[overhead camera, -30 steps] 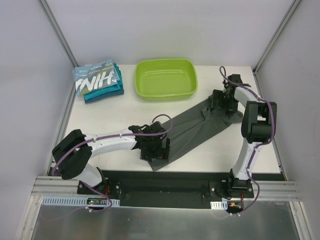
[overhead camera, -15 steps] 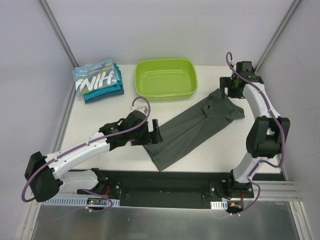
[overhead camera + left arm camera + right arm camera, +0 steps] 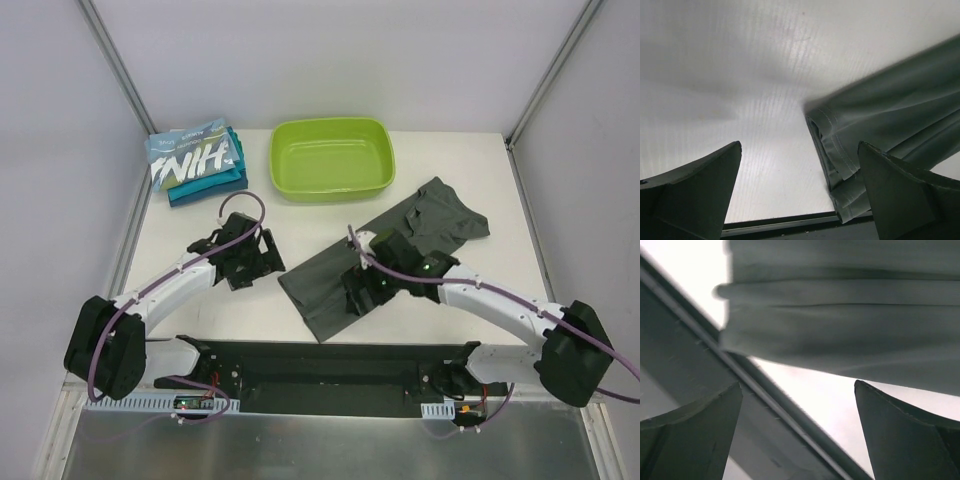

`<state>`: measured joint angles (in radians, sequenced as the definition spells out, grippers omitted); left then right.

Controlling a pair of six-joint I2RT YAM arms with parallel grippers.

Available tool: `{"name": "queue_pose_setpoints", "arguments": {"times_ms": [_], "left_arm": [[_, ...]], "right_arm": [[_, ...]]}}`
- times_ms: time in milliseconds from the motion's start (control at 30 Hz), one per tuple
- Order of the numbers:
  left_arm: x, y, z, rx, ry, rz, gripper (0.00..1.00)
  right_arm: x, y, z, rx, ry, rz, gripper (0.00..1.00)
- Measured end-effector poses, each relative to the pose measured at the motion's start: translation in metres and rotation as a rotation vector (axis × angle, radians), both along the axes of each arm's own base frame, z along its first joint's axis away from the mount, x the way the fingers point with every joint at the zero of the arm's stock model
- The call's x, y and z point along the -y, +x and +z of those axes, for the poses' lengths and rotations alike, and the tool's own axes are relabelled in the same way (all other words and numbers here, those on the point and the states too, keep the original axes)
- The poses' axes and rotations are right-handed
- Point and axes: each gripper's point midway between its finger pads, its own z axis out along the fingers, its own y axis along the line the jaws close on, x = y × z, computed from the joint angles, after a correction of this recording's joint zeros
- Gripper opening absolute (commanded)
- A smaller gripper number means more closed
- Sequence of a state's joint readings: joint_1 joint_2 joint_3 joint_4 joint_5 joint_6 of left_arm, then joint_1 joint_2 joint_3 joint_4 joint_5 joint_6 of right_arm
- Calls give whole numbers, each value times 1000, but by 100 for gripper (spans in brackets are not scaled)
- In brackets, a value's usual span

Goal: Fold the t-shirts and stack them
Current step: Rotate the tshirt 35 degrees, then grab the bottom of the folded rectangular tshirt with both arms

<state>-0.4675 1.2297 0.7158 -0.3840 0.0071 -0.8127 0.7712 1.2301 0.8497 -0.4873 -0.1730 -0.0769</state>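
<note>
Comparing with half a second earlier: left gripper (image 3: 262, 262) (image 3: 798, 145) has drawn back off the near-left corner of the plain dark grey cloth t-shirt (image 3: 448, 215) (image 3: 890, 115) (image 3: 850, 315) and hangs over bare white table (image 3: 200, 230), fingers apart, nothing between them. Right gripper (image 3: 358, 295) (image 3: 797, 385) has left the shirt's far-right end and now sits over its near half by the table's front edge, fingers spread, gripping nothing.

Grey shirt: lying diagonally, near-centre to far-right, folded lengthwise into a mostly flat strip.

Lime-green plastic tub (image 3: 330, 165): far centre, its green floor wholly in view.

Folded stack, far-left corner: light blue t-shirt (image 3: 195, 160) atop plain teal shirts (image 3: 215, 185). Large white letters read "NIH"; smaller print is too small to read.
</note>
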Motion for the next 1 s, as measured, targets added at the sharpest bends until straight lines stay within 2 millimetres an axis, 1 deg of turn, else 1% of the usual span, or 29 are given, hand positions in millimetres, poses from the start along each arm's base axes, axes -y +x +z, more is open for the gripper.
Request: {"name": "queue_pose_setpoints", "arguments": {"times_ms": [33,67,133,200,267,333,400,567,700,800,1000], "left_arm": [[-2,0,-2,-5,-1,5,99],[-4,0,-5,-10,-4,14,99],[-13,-2,-12,-27,4,41,99],[-21,-4,-19,-42,10,64,99],[-26,-8,-23,-49,14,78,99],[-31,-11,-23,-44,11,90,99],[-33,-13,-23,-34,7,96,99],[-41,-19,-26,-26,10,113,99],[-47,-21,-30,-28,27,127,99],[-50,-19,-27,-14,27,136,99],[-55,-20,-24,2,26,146,99]], "right_arm": [[-12,-17,-6,-31,30,43,96],[-22,-30,-8,-53,59,77,96],[-45,-50,-5,-75,131,139,96],[-69,-61,4,-83,207,183,96],[-86,-66,5,-101,241,204,96],[-101,-66,-1,-132,255,214,96],[-110,-66,-11,-164,249,216,96],[-118,-69,-28,-217,233,212,96],[-129,-64,-34,-230,229,208,96],[-139,-58,-38,-234,224,204,96],[-150,-48,-45,-229,205,191,96]]}}
